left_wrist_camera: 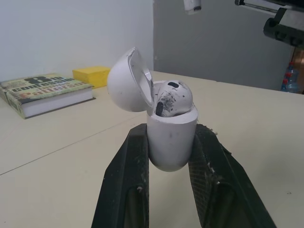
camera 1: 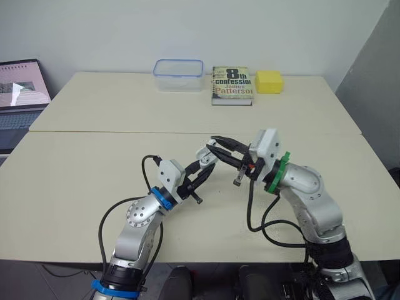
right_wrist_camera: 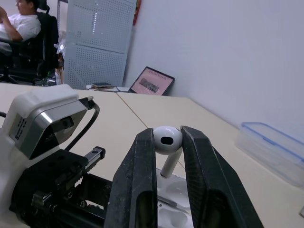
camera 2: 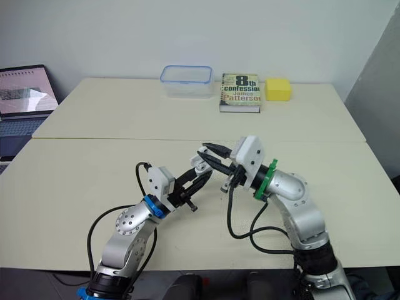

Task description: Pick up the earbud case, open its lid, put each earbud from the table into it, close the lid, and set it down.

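Both arms meet above the middle of the near cream tabletop point(camera 1: 81, 181). The left gripper point(left_wrist_camera: 171, 132) clamps the small white glossy earbud case point(left_wrist_camera: 171, 145) between its two black fingers, upright and lifted off the surface. The case's rounded hinged lid point(left_wrist_camera: 124, 81) stands swung back and open, and one white, scuffed earbud point(left_wrist_camera: 173, 97) sits in the case's mouth. The right gripper point(right_wrist_camera: 167, 135) pinches a second white earbud point(right_wrist_camera: 165, 141) by its head, stem pointing down, just above the open case and apart from it.

At the far edge stand a clear plastic box with a blue rim point(camera 1: 179, 75), a green paperback book point(camera 1: 232, 85) and a yellow rectangular block point(camera 1: 269, 81), well apart from both grippers. An open laptop point(camera 1: 22, 94) lies off the robot's left. A seated person point(right_wrist_camera: 19, 23) appears in the background of the right wrist view.
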Controlling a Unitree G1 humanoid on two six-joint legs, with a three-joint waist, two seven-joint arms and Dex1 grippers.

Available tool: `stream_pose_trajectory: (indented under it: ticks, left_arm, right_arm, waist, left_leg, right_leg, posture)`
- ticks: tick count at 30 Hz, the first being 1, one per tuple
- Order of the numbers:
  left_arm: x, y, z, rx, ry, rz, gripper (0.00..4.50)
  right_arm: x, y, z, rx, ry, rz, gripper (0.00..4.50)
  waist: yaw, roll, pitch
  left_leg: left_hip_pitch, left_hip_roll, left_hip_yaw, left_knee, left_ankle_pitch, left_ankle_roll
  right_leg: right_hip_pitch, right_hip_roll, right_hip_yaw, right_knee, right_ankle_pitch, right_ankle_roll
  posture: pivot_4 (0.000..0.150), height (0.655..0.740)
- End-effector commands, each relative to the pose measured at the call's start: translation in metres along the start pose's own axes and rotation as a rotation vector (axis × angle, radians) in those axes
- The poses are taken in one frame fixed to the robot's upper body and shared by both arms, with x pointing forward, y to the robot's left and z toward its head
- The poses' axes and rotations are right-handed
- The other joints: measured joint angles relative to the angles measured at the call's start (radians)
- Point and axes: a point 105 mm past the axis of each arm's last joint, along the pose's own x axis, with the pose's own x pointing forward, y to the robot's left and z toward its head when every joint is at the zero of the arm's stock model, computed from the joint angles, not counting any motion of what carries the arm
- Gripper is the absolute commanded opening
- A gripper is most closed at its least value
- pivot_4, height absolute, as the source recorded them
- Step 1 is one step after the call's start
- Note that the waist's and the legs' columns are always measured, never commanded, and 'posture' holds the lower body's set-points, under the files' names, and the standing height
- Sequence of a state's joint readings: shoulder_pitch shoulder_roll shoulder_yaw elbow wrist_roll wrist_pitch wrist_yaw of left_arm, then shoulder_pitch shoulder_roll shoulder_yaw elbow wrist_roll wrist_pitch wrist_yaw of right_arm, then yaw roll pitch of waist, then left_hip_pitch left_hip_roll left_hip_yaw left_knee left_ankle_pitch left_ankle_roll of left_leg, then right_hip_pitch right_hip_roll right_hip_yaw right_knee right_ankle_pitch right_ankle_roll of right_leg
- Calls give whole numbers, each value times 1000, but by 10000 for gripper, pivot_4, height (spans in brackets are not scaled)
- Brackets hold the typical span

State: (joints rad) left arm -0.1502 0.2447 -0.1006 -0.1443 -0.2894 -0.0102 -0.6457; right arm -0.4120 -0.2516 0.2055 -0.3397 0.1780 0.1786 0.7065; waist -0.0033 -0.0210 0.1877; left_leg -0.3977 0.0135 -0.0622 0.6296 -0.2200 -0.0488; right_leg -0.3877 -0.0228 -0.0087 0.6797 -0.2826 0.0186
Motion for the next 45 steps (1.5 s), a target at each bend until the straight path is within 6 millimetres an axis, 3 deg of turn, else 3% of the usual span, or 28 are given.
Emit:
stream_pose_trajectory:
  ticks: [1,14,37,44,45]
  left_arm:
    - [2,2,9,25,-38,-2,7501]
    - [2,3,10,33,-38,-6,7501]
    - [0,1,9,39,-32,-20,7501]
    - [0,1,9,38,-31,-21,7501]
    - [0,1,9,37,-30,-21,7501]
  right_arm:
    - [3,1,3,-60,-52,-14,3939]
    - [-4,-1,-26,-73,1,-33,3939]
    - [-5,-3,-44,-69,73,-38,3939]
    - [-8,-6,-35,-66,55,-36,28937]
    - [-9,-7,-33,-70,52,-39,29002]
  waist:
    - [0,0,0]
    - [0,0,0]
    - [0,0,0]
    - [0,0,0]
    - [0,0,0]
  left_leg:
    - [0,0,0,0,0,0]
    - [0,0,0,0,0,0]
    - [0,0,0,0,0,0]
    - [0,0,0,0,0,0]
    - [0,0,0,0,0,0]
  right_leg:
    - [0,0,0,0,0,0]
    - [0,0,0,0,3,-4]
    - [0,0,0,0,3,-4]
    - [0,0,0,0,3,-5]
    - [0,0,0,0,3,-4]
  posture:
    - [1500,7400]
    - [1500,7400]
    - [1500,7400]
    - [1500,7400]
    - [1500,7400]
